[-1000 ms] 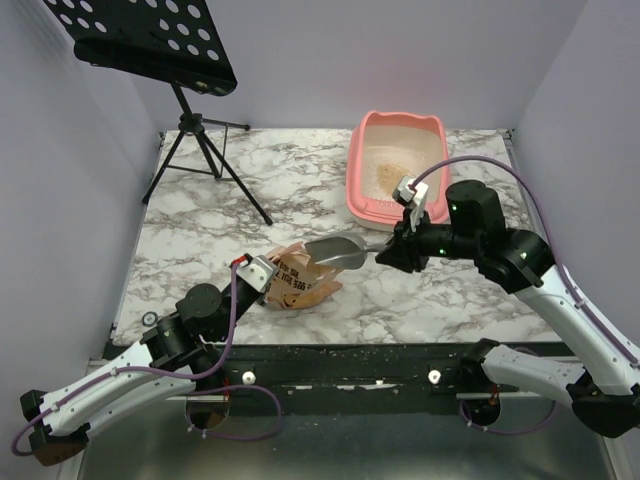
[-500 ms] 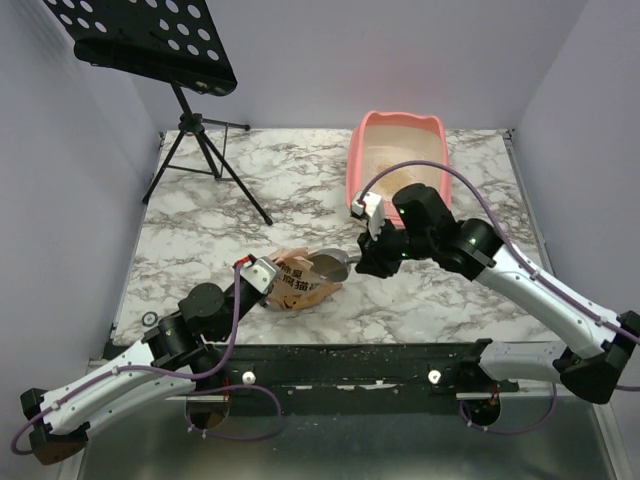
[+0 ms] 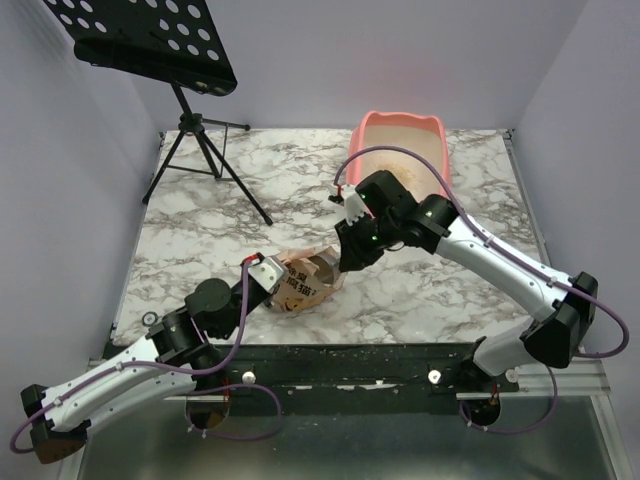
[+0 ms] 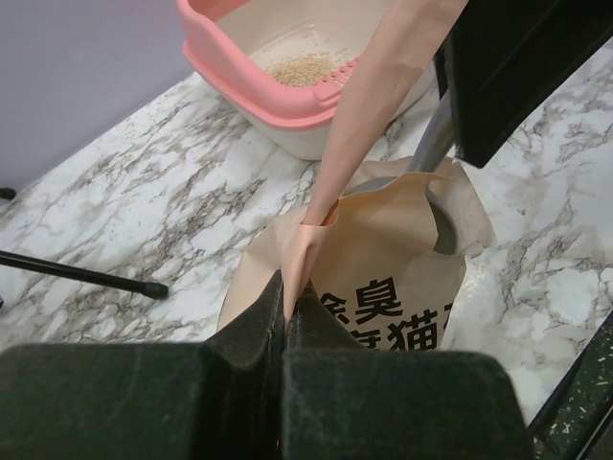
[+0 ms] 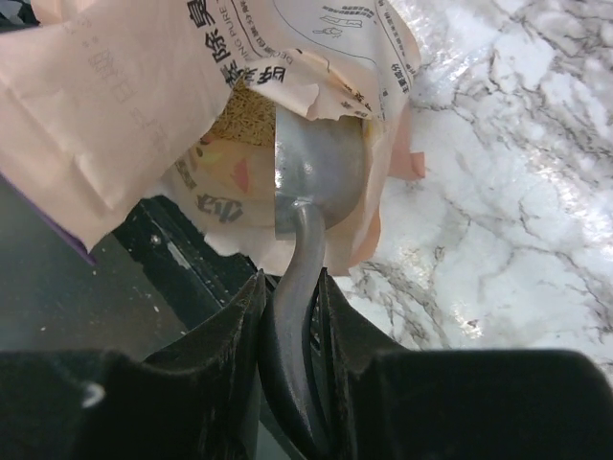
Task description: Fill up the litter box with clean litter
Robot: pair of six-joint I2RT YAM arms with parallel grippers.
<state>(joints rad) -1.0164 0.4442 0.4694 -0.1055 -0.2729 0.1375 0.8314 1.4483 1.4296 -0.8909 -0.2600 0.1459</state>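
In the top view the left gripper [image 3: 268, 275] sits at about 8 o'clock on the marble table [image 3: 290, 170]. Its jaws are pressed fully together on a thin flap of the orange-tan paper bag [image 3: 300, 285]. The left wrist view shows the left gripper [image 4: 284, 302] pinching that flap, and the paper rises from the pinch in a taut strip.

The right gripper [image 3: 345, 255] reaches in from 3 o'clock, just beside the bag's mouth. In the right wrist view its jaws [image 5: 292, 287] stand partly apart, clamped on either side of the curved handle of the grey metal scoop [image 5: 321, 172]. The scoop's bowl lies inside the torn opening of the bag [image 5: 124, 86], with tan granules showing just behind it.

The pink litter box [image 3: 362, 135] stands at about 1 o'clock on the table, well apart from the bag and partly hidden by the right arm. Inside the litter box [image 4: 239, 72], the left wrist view shows a small patch of clean litter [image 4: 305, 67] on its pale floor.
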